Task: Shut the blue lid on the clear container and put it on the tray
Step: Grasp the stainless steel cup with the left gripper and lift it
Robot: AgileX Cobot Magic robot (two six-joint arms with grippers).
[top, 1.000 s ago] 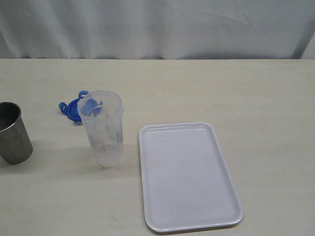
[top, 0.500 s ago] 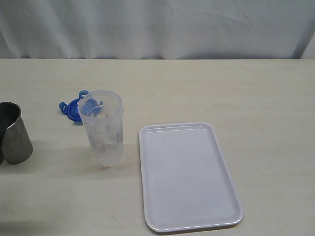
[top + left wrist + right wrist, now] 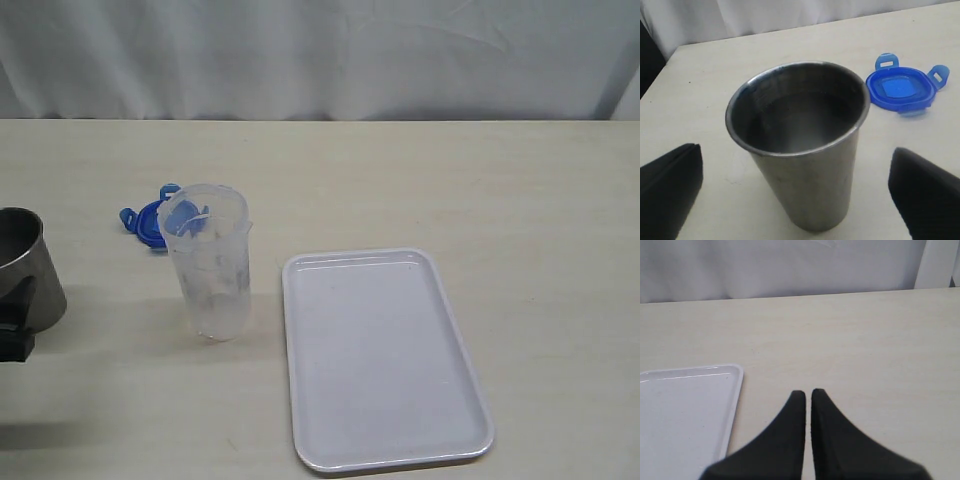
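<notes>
Nearing the steel cup (image 3: 25, 265), the left arm's (image 3: 14, 338) wide jaws have appeared.

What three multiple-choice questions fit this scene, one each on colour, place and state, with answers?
1. The tray is: A blue; B grey; C white.
2. The blue lid lies: A on the tray; B on the table behind the clear container; C on the container.
3. The left gripper is: A open, straddling the steel cup; B shut on the cup; C shut on the lid.
C: the tray looks white throughout. B: the lid rests flat on the table beyond the container. A: gaps show either side of the cup.
</notes>
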